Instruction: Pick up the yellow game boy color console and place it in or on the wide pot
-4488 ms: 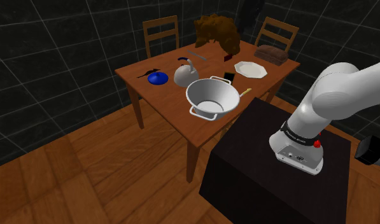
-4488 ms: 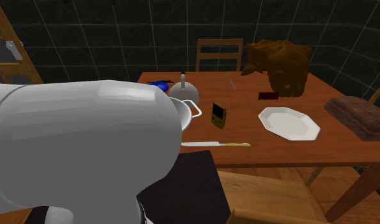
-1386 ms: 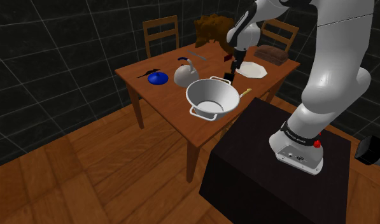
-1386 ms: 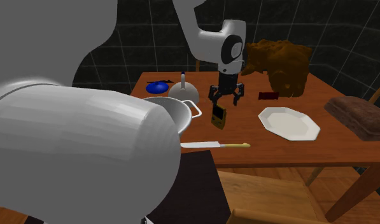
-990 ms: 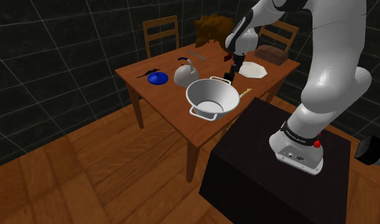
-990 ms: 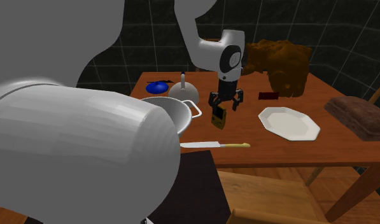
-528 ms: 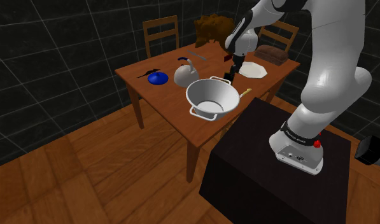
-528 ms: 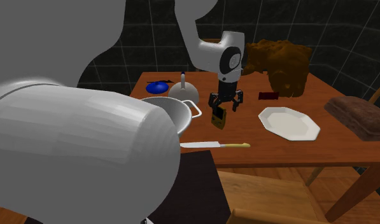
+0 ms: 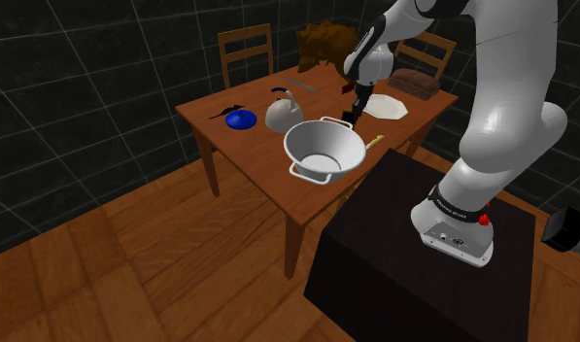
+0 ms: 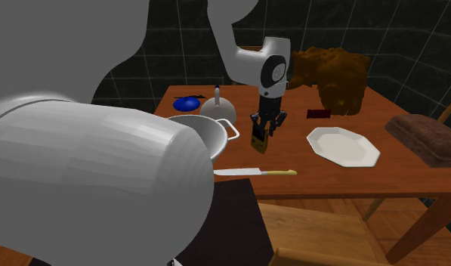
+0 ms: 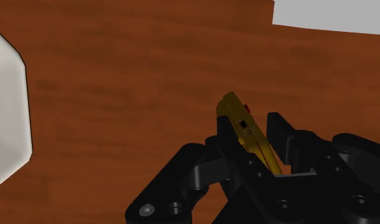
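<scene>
The yellow game boy console [image 10: 258, 140] stands on edge on the wooden table [image 10: 291, 181], between the wide pot and the white plate. My black gripper [image 10: 265, 125] comes down on it from above with its fingers shut on the console's upper part. The wrist view shows the yellow console [image 11: 244, 129] edge-on, clasped by the gripper [image 11: 252, 139]. In the shoulder view the gripper [image 9: 353, 107] sits over the console [image 9: 350, 119], just behind the wide metal pot [image 9: 324, 149]. The arm's big white link hides most of the pot [image 10: 222, 133] in the second exterior view.
A knife [image 10: 255, 171] lies near the table's front edge. On the table also stand a white plate [image 10: 342, 146], a metal kettle [image 10: 216, 106], a blue object [image 10: 189, 101], a shaggy brown heap [image 10: 333, 75] and a brown slab [image 10: 431, 137]. Chairs [image 9: 246, 49] stand behind.
The fingers, spread wide around the console's top half a second ago, have closed onto it. The arm and the console have stayed in place.
</scene>
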Motion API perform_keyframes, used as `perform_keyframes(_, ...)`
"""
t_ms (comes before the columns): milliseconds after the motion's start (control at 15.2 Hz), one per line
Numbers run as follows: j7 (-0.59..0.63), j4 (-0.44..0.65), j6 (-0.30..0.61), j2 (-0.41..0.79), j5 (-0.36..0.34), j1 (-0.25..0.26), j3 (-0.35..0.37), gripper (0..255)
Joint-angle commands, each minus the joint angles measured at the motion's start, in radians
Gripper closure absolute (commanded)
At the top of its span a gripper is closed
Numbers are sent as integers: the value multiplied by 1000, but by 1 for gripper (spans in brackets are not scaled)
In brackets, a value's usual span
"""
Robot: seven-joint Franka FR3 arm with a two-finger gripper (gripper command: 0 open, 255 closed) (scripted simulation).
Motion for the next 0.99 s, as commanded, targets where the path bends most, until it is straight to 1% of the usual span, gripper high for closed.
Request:
perform_keyframes(0, 0, 0, 0, 0, 0, 0, 0, 255)
perform_keyframes(924, 38, -20, -120, -142, -63, 41, -53, 255)
